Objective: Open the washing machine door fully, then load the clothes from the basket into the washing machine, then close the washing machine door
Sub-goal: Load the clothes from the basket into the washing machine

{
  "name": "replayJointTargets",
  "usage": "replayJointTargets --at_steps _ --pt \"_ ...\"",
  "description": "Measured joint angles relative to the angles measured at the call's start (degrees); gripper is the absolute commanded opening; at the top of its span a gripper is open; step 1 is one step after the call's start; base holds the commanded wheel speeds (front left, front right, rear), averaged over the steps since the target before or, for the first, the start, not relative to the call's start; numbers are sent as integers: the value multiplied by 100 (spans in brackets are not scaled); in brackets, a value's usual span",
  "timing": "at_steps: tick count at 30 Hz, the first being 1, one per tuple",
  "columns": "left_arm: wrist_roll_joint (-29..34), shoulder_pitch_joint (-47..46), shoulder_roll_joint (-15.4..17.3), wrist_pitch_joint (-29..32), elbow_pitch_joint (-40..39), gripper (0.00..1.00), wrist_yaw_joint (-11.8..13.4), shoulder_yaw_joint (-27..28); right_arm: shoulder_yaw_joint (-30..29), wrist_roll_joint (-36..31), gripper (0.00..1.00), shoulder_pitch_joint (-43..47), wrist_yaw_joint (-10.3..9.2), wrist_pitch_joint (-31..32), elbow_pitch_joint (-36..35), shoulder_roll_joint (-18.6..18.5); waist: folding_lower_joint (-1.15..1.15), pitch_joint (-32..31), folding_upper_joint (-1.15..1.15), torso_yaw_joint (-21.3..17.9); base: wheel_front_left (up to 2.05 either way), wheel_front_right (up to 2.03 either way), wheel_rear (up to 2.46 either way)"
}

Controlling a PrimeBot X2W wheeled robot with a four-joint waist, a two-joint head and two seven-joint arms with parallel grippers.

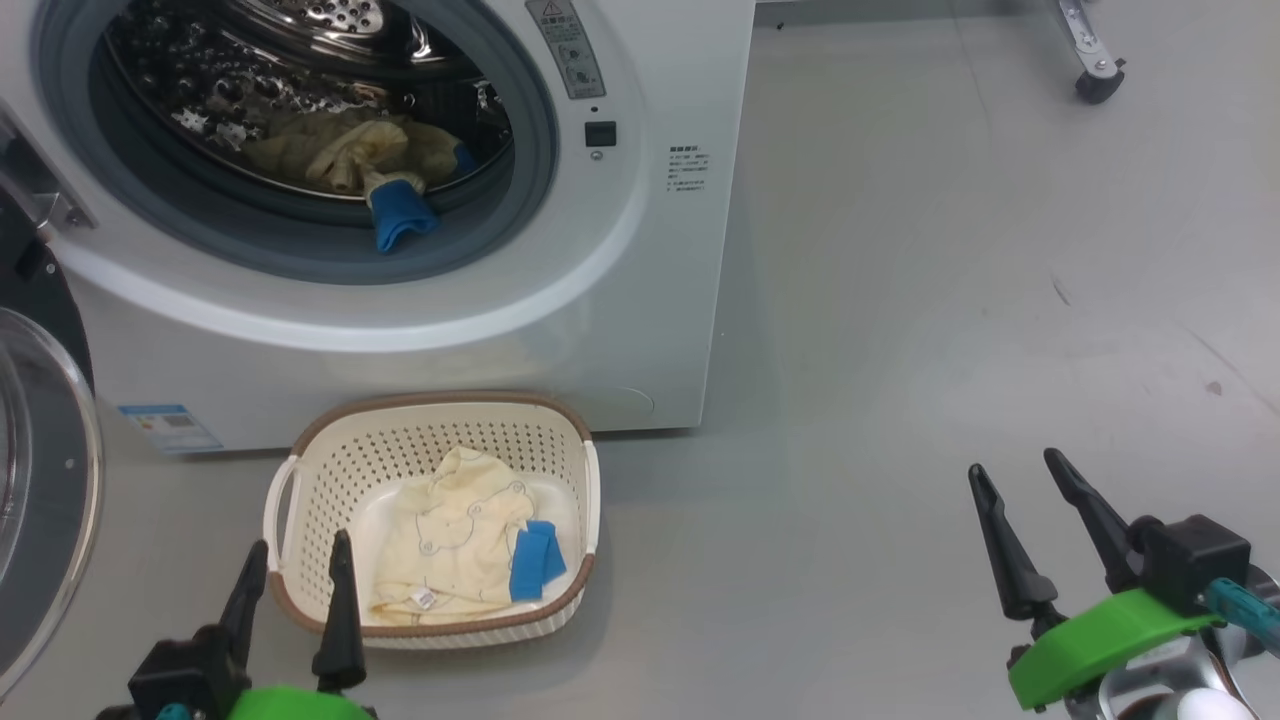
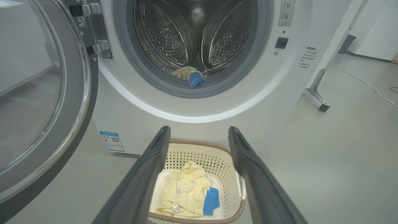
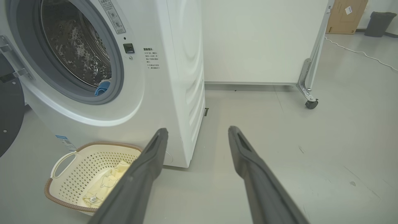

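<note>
Currently the left gripper (image 1: 302, 545) and right gripper (image 1: 1013, 465), long dark fingers spread wide, hold nothing; 1 pale yellow bear-print garment (image 1: 450, 540) lies in the cream perforated plastic basket (image 1: 430, 400); a bright blue cloth piece (image 1: 400, 215), seemingly draped over the grey rubber gasket (image 1: 300, 255), could jam the glossy black-rimmed door (image 1: 45, 470).

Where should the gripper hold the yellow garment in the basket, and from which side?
Probably pinch the yellow garment at its raised end nearest the washing machine, coming down from above: the rest lies flat, and the basket walls close every side.
</note>
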Motion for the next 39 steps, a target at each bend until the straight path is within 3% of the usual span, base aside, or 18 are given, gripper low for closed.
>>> replayJointTargets --at_steps 12,18,30,39 --pt "-170 -1356 60 459 441 100 -49 69 29 58 100 -481 0 -114 -79 0 1 729 0 -90 0 0 0" --pt "-376 -2445 245 879 980 100 -314 211 64 58 100 -866 0 -320 -51 0 1 1275 0 -233 0 0 0" --pt "-754 -4818 901 2374 2108 100 -951 369 297 457 100 -1578 0 -815 432 -2 1 2289 0 -807 0 0 0" --pt "-935 -6134 1483 3608 2746 100 -1049 524 522 782 100 -1916 0 -989 701 -2 1 2911 0 -1278 0 0 0"
